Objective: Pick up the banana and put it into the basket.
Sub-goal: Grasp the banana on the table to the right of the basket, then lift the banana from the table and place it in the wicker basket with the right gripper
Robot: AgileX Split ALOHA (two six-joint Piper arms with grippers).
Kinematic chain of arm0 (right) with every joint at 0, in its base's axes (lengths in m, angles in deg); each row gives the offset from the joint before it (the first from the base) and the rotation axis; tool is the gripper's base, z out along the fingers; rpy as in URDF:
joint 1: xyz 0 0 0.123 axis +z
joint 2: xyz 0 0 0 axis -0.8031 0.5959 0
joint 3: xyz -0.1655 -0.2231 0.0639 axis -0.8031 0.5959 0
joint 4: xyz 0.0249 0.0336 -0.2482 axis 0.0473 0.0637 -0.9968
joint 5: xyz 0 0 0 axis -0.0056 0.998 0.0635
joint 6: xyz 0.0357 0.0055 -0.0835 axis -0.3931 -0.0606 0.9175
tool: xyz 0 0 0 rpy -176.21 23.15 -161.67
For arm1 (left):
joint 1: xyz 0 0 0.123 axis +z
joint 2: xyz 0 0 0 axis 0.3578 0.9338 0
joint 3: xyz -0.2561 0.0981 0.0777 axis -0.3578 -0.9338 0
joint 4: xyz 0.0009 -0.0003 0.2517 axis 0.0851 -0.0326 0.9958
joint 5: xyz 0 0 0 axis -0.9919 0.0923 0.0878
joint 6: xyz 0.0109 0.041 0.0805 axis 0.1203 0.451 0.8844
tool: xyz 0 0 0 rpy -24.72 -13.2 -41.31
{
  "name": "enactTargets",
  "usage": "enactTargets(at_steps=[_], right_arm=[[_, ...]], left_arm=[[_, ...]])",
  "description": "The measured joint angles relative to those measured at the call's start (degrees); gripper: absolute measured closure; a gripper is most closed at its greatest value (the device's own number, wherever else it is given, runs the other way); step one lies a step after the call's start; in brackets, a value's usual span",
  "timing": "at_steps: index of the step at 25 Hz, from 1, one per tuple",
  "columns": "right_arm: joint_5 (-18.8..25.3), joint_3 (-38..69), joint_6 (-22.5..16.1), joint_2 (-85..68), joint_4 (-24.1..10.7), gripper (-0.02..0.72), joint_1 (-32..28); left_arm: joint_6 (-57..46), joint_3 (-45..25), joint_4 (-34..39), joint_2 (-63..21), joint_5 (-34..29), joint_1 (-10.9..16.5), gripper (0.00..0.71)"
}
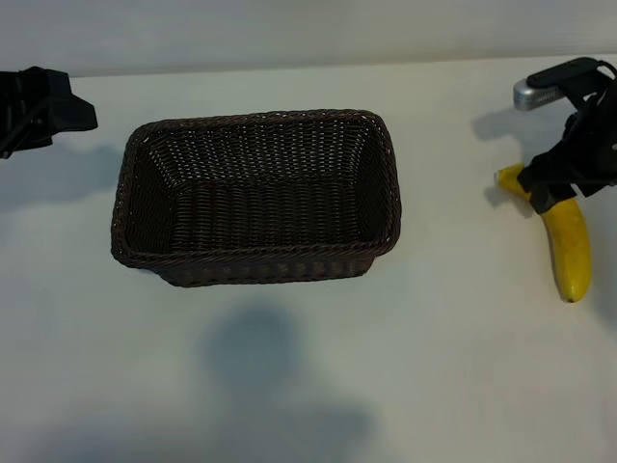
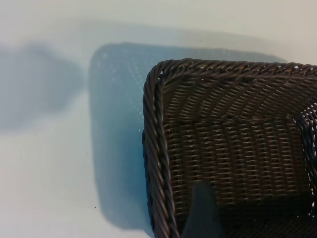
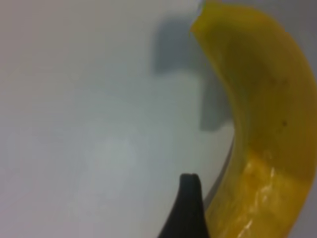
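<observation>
The yellow banana (image 1: 569, 246) lies on the white table at the far right, its stem end pointing toward the back. My right gripper (image 1: 552, 186) is low over that stem end, open, with the fruit between its jaws. In the right wrist view one of its dark fingers (image 3: 190, 206) stands just beside the banana (image 3: 262, 114), a thin gap between them; the other finger is out of frame. The dark brown wicker basket (image 1: 255, 258) sits mid-table with nothing in it. My left gripper (image 1: 58, 111) is parked at the back left, open and holding nothing.
The left wrist view looks down on one corner of the basket rim (image 2: 153, 148), with one finger (image 2: 200, 210) in front of it. Bare white table (image 1: 289, 386) lies in front of the basket and between basket and banana.
</observation>
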Motion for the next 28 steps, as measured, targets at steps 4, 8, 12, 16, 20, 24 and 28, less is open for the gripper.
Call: enactTargets(at_steps=[4,8,12,16,20,24,28], right_arm=[[-3.3,2.4,0.0,0.0,-0.2,0.112,0.0],[-4.5,3.4,0.0,0.0,-0.3,0.16,0.0],[-5.0,3.5,-0.1,0.0,-0.3,0.272,0.0],[-5.0,3.5,-0.3,0.0,-0.3,0.322,0.0],[-5.0,3.5,-0.5,0.0,-0.3,0.322,0.0],[-5.0,3.5,-1.1,0.0,-0.3,0.322,0.0],[-3.6,3.5,-1.3,-0.3,-0.3,0.322,0.0]], left_arm=[[0.0,0.0,0.0,0.0,0.0,0.0,0.129],[0.1,0.0,0.0,0.0,0.0,0.0,0.134],[0.2,0.0,0.0,0.0,-0.1,0.0,0.143],[0.2,0.0,0.0,0.0,-0.1,0.0,0.146],[0.2,0.0,0.0,0.0,-0.1,0.0,0.146],[0.2,0.0,0.0,0.0,-0.1,0.0,0.146],[0.2,0.0,0.0,0.0,-0.1,0.0,0.147]])
